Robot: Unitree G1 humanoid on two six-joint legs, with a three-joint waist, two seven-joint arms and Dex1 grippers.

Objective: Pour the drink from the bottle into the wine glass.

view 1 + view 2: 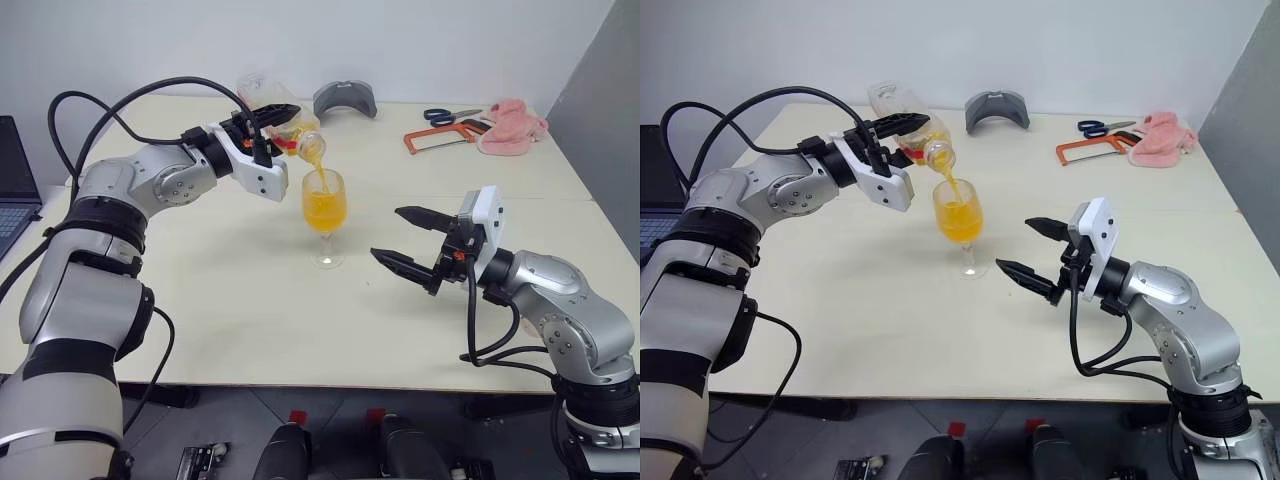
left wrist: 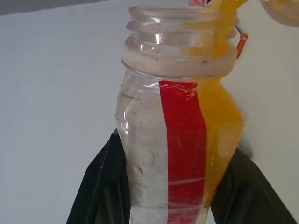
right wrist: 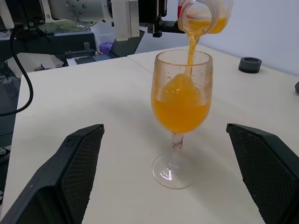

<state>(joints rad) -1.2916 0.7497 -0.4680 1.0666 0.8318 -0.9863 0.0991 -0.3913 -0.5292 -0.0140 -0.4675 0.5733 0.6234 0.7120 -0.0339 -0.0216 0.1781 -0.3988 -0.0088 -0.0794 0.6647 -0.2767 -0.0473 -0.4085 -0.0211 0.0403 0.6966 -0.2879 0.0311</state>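
In the left eye view, the left gripper (image 1: 268, 122) is squeezed tight on the bottle (image 1: 297, 137), which lies tipped on its side with its open mouth pointing down and toward the robot's right. The mouth sits just above the rim of the wine glass (image 1: 325, 208), and a thin stream of the drink (image 1: 324, 207) falls into the bowl. The glass stands upright on the table (image 1: 230, 300), between the two arms. The right gripper (image 1: 403, 238) waits near the glass on the robot's right side, its two fingers spread wide and holding nothing. The right eye view shows the same thing: the bottle's long way runs almost flat, from the left gripper out to the glass. In the left wrist view, the bottle has no cap, and the drink runs along one side of it toward the mouth, with dark fingers (image 2: 100, 186) on both sides. In the right wrist view, the glass stands in the middle between the wide fingers, not touched by them, and looks about half full. I think tipping the bottle back up comes soon, and the left arm is the one to do it.
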